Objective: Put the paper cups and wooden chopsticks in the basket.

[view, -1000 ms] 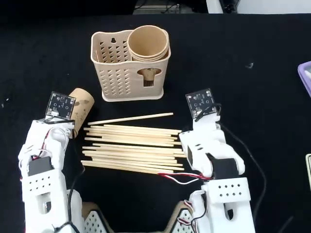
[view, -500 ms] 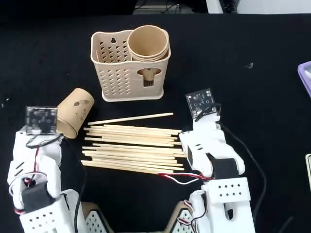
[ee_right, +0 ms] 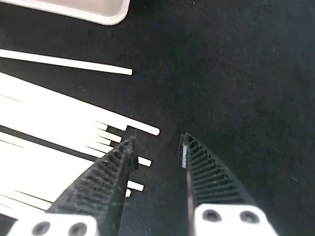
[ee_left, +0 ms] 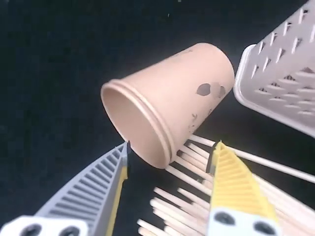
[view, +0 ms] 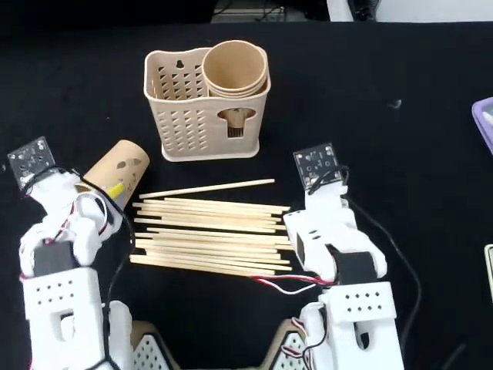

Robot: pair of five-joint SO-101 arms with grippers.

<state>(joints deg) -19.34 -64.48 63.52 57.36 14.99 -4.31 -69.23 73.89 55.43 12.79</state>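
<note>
One paper cup (ee_left: 167, 105) lies between the left fingers (ee_left: 236, 182).

Matt paper cup (ee_left: 170, 103), perforated plastic basket (view: 202, 116)

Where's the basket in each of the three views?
High view: the basket stands at upper middle, just beyond the chopsticks.
Left wrist view: the basket's perforated wall shows close beside the lying cup.
Right wrist view: a corner of the basket's base shows beyond the lone stray chopstick.
Shared landmark: the chopsticks pile, lying in front of the basket in every view.
</note>
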